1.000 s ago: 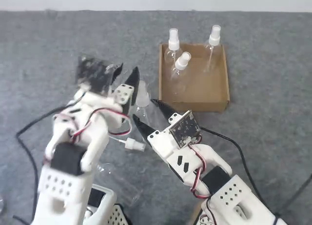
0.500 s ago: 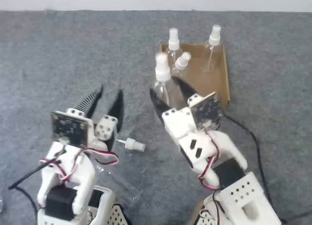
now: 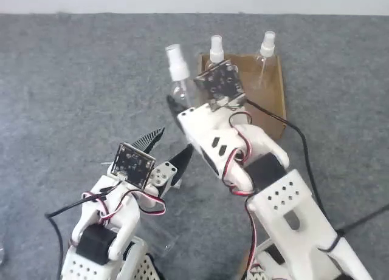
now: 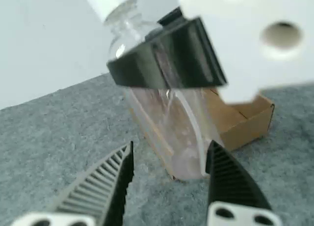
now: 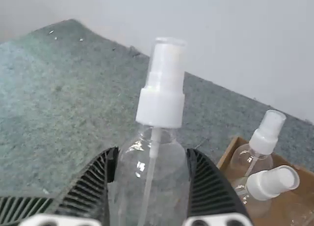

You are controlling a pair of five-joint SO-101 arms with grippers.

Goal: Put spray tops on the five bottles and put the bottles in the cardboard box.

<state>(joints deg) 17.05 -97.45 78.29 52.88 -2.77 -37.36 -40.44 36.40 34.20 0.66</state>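
Note:
My right gripper [image 3: 181, 105] is shut on a clear bottle [image 3: 180, 85] with a white spray top [image 3: 174, 54], held upright in the air just left of the cardboard box [image 3: 271, 113]. In the right wrist view the bottle [image 5: 151, 169] sits between the black fingers [image 5: 203, 187]. Three capped bottles [image 3: 216, 52] [image 3: 266, 46] stand in the box, and the arm hides more of its inside. My left gripper [image 3: 174, 141] is open and empty, nearer and below. In the left wrist view its fingers [image 4: 223, 179] frame the held bottle [image 4: 169, 123] from a distance.
Grey carpet covers the table. A clear bottle without a top [image 3: 159, 242] lies by the left arm's base. The box holds three capped bottles [image 5: 260, 140] [image 5: 269, 183]. Open carpet lies left of the held bottle.
The left gripper opened wider and drew back. The right gripper kept hold of the bottle, lifted it and carried it farther away, beside the box's left edge.

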